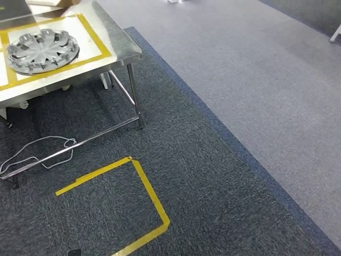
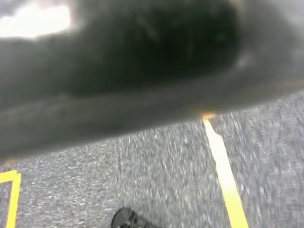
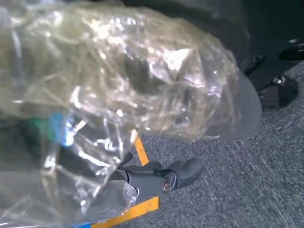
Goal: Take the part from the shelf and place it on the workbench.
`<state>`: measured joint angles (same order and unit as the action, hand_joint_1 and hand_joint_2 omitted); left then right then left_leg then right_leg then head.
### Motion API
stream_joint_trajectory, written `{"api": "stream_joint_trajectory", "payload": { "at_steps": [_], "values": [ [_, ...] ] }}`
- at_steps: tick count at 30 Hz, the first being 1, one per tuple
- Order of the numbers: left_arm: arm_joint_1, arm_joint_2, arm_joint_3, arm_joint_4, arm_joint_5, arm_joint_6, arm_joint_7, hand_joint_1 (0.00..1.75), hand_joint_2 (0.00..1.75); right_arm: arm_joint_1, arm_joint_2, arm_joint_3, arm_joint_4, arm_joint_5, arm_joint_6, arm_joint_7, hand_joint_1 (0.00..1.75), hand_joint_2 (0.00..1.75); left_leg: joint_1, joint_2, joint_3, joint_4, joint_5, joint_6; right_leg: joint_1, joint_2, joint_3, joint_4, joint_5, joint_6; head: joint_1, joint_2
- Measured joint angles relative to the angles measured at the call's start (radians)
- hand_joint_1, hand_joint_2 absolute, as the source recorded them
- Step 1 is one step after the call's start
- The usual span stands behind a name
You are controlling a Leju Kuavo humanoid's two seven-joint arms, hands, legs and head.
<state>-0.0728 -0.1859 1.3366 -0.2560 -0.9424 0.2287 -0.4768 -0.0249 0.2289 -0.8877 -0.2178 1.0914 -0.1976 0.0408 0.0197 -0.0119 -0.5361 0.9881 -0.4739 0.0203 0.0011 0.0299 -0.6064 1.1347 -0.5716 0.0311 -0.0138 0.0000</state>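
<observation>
**Part location.** The part (image 3: pixel 107 85) is carried by the right hand (image 3: pixel 157 179). It lies directly against the hand and spreads well beyond it on the side away from the carpet (image 3: pixel 232 190). It is not yet on the tabletop (image 1: pixel 120 48), which already bears a silver wheel cover (image 1: pixel 42 50).

**Hand state.** The right hand's dark fingers (image 3: pixel 186 170) reach under the wrapped part's edge and support it. The left hand's state cannot be determined.

**Handling properties (estimated).**
- The part is bagged in loose clear film (image 3: pixel 90 156), which is probably slippery and may slide over the part.
- A grey curved rim (image 3: pixel 247 109) protrudes from the film. This suggests a broad, thin, rigid plastic disc that is light but awkward for one hand.
- Take hold at the rim, with the fingers hooked beneath it. Do not grip slack film alone.

**Obscured items.**
- The film's glare hides the exact contact points of the fingers.
- In the left wrist view, a dark blurred mass (image 2: pixel 143 57) sits close to the lens and cannot be identified.
- The shelf is not visible.
</observation>
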Motion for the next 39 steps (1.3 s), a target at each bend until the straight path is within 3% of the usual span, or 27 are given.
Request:
{"api": "stream_joint_trajectory", "payload": {
  "at_steps": [2,3,4,6,8,10,13,15,17,18,19,20,22,23,25,27,28,30,32,33,34,35,37,39],
  "values": [
    [0.002,-0.001,0.000,0.000,0.000,0.000,0.000,0.00,0.00,-0.002,0.000,0.000,0.000,0.000,0.000,0.001,0.00,0.00,-0.002,0.020,0.000,0.000,-0.002,0.002,-0.004,-0.017,-0.061,0.119,-0.058,0.007,0.003,0.000],
    [0.002,-0.001,0.000,0.000,0.000,0.000,0.000,0.00,0.00,-0.001,0.000,0.000,0.000,0.000,0.000,0.001,0.00,0.00,-0.002,0.030,0.000,0.000,-0.003,0.002,-0.006,-0.020,-0.076,0.146,-0.063,0.009,0.003,0.000],
    [0.002,-0.002,0.000,0.000,0.000,0.000,0.000,0.00,0.00,0.001,0.000,0.000,0.000,0.000,0.001,0.001,0.00,0.00,-0.002,0.038,0.001,0.001,-0.004,0.001,-0.008,-0.022,-0.072,0.136,-0.048,0.010,0.004,0.000],
    [0.002,-0.002,0.000,0.000,0.000,0.000,0.000,0.00,0.00,0.002,0.000,0.000,0.000,0.000,0.001,0.001,0.00,0.00,-0.002,0.051,0.007,0.001,-0.007,-0.004,-0.010,-0.039,-0.007,0.011,0.022,0.008,0.004,0.000],
    [0.001,-0.003,0.000,0.000,0.000,0.000,0.000,0.00,0.00,0.000,0.000,0.000,0.000,0.000,0.001,0.001,0.00,0.00,-0.006,0.061,0.013,0.002,-0.012,-0.013,-0.007,-0.067,0.058,-0.115,0.067,-0.001,0.003,0.000],
    [0.001,-0.004,0.000,0.000,0.000,0.000,0.000,0.00,0.00,-0.002,0.000,0.000,0.000,0.000,0.001,0.001,0.00,0.00,-0.008,0.070,0.017,0.001,-0.014,-0.024,-0.001,-0.073,0.070,-0.146,0.070,-0.013,0.001,0.000],
    [-0.001,-0.004,0.000,0.000,0.000,0.000,0.000,0.00,0.00,0.000,0.000,0.000,0.000,0.001,0.001,0.001,0.00,0.00,-0.004,0.069,0.018,0.013,-0.030,-0.040,-0.003,-0.053,0.076,-0.155,0.080,-0.034,-0.002,0.000],
    [-0.001,-0.004,0.000,0.000,0.001,0.000,0.000,0.00,0.00,0.000,0.000,0.000,0.000,0.002,0.003,0.002,0.00,0.00,-0.001,0.043,-0.017,0.098,-0.086,-0.045,-0.007,-0.041,0.083,-0.161,0.088,-0.046,-0.007,0.000],
    [0.001,-0.004,0.000,0.000,0.002,0.000,0.000,0.00,0.00,0.000,0.000,0.000,0.000,0.002,0.006,0.002,0.00,0.00,0.000,0.025,-0.081,0.233,-0.144,-0.048,-0.005,-0.026,0.083,-0.160,0.089,-0.051,-0.011,0.000],
    [0.003,-0.003,0.001,0.000,0.002,0.000,0.000,0.00,0.00,0.000,0.000,0.000,0.000,0.002,0.007,0.002,0.00,0.00,0.000,0.022,-0.103,0.275,-0.150,-0.049,-0.004,-0.017,0.084,-0.160,0.089,-0.051,-0.011,0.000],
    [0.004,-0.003,0.001,0.000,0.002,0.000,0.000,0.00,0.00,0.001,0.000,0.000,0.000,0.002,0.008,0.002,0.00,0.00,0.000,0.020,-0.111,0.281,-0.136,-0.049,-0.003,-0.007,0.085,-0.160,0.089,-0.051,-0.011,0.000],
    [0.004,-0.003,0.001,0.000,0.002,0.000,0.000,0.00,0.00,0.001,0.000,0.000,0.000,0.002,0.008,0.002,0.00,0.00,0.000,0.018,-0.100,0.245,-0.102,-0.047,-0.003,0.003,0.086,-0.159,0.088,-0.051,-0.011,0.000],
    [0.004,-0.003,0.001,0.000,0.002,0.000,0.000,0.00,0.00,0.000,0.000,0.000,0.000,0.002,0.010,0.002,0.00,0.00,0.001,-0.007,-0.050,0.115,-0.025,-0.041,-0.002,0.022,0.087,-0.156,0.085,-0.047,-0.012,0.000],
    [0.004,-0.002,0.001,0.000,0.002,0.000,0.000,0.00,0.00,-0.001,0.000,0.000,0.000,0.002,0.010,0.002,0.00,0.00,0.002,-0.023,-0.028,0.059,-0.003,-0.038,-0.001,0.031,0.085,-0.152,0.083,-0.042,-0.012,0.000],
    [0.003,-0.002,0.001,0.000,0.002,0.000,0.001,0.00,0.00,-0.002,0.000,0.000,0.000,0.002,0.011,0.002,0.00,0.00,0.001,-0.043,-0.012,0.013,0.004,-0.033,-0.001,0.044,0.074,-0.148,0.081,-0.030,-0.012,0.000],
    [0.002,-0.002,0.001,0.000,0.002,0.000,0.001,0.00,0.00,0.000,0.000,0.000,0.000,0.003,0.011,0.002,0.00,0.00,0.000,-0.031,-0.012,0.007,0.005,-0.024,-0.006,0.052,0.064,-0.146,0.080,-0.015,-0.012,0.000],
    [0.001,-0.002,0.001,0.000,0.002,-0.001,0.001,0.00,0.00,0.001,0.000,0.000,0.000,0.003,0.011,0.002,0.00,0.00,0.000,-0.023,-0.011,0.004,0.007,-0.017,-0.007,0.043,0.057,-0.134,0.071,-0.009,-0.011,0.000],
    [0.001,-0.002,0.001,0.000,0.003,-0.004,0.001,0.00,0.00,-0.001,0.000,0.000,0.000,0.002,0.009,0.002,0.00,0.00,0.002,-0.004,-0.009,-0.002,0.011,-0.006,-0.009,0.010,0.019,-0.054,0.020,0.001,-0.005,0.000],
    [0.003,-0.003,0.001,0.000,0.005,-0.009,0.001,0.00,0.00,-0.002,0.000,0.000,0.000,0.001,0.008,0.003,0.00,0.00,0.000,0.015,-0.010,-0.002,0.011,-0.002,-0.011,-0.015,-0.050,0.082,-0.047,0.010,-0.002,0.000],
    [0.004,-0.003,0.001,0.000,0.005,-0.010,0.001,0.00,0.00,-0.001,0.000,0.000,0.000,0.001,0.008,0.003,0.00,0.00,-0.001,0.024,-0.010,-0.002,0.010,-0.002,-0.012,-0.019,-0.074,0.130,-0.062,0.013,-0.002,0.000],
    [0.004,-0.003,0.001,0.000,0.006,-0.011,0.001,0.00,0.00,0.000,0.000,0.000,0.000,0.000,0.008,0.003,0.00,0.00,-0.001,0.033,-0.010,-0.002,0.009,-0.003,-0.013,-0.021,-0.081,0.143,-0.058,0.015,-0.002,0.000],
    [0.003,-0.003,0.001,0.000,0.006,-0.012,0.001,0.00,0.00,0.001,0.000,0.000,0.000,0.000,0.007,0.003,0.00,0.00,-0.001,0.041,-0.008,-0.002,0.008,-0.004,-0.014,-0.025,-0.065,0.111,-0.032,0.016,-0.002,0.000],
    [0.002,-0.003,0.001,0.000,0.007,-0.013,0.001,0.00,0.00,0.001,0.000,0.000,0.000,0.001,0.007,0.003,0.00,0.00,-0.001,0.054,-0.004,-0.001,0.005,-0.010,-0.014,-0.048,0.010,-0.033,0.035,0.012,-0.002,0.000],
    [0.002,-0.004,0.001,0.000,0.007,-0.013,0.001,0.00,0.00,-0.001,0.000,0.000,0.000,0.001,0.007,0.003,0.00,0.00,-0.005,0.063,0.002,0.000,0.001,-0.020,-0.010,-0.067,0.063,-0.135,0.069,0.001,-0.003,0.000]
  ]
}}
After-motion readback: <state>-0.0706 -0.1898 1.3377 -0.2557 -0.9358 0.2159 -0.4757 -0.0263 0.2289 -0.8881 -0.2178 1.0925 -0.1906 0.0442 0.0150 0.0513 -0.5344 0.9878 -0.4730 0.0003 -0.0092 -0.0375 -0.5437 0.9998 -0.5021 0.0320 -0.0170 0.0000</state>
